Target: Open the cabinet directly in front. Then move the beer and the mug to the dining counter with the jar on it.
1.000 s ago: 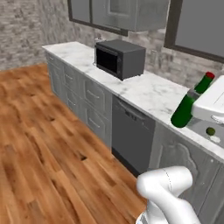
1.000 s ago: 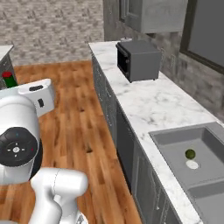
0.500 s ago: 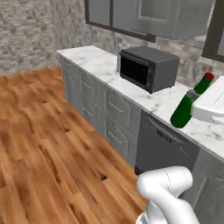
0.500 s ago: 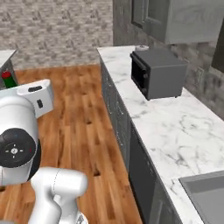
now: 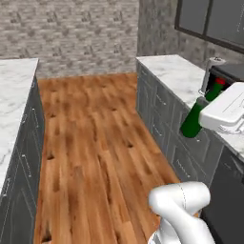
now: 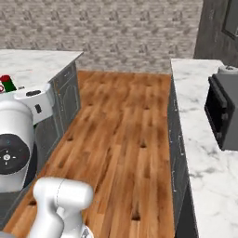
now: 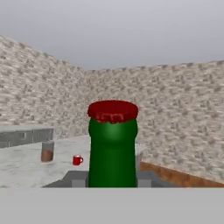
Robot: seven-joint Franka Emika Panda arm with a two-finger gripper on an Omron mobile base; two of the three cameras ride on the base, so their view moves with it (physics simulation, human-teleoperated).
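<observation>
The hand (image 5: 206,113) is clenched on the beer (image 5: 199,116), which rides tilted in the air above the wood floor (image 5: 95,143), just off the marble worktop (image 5: 178,71) that carries the microwave (image 6: 223,114). In the hand view the mug (image 7: 77,160) already stands on the dining counter (image 7: 26,168), just beside the jar (image 7: 47,151). The step in hand looks like carrying the bottle across. To do it well, hold the grip firm, bring the bottle upright before lowering, and pick a bare patch of marble beside the jar, apart from the mug, so neither gets knocked.
</observation>
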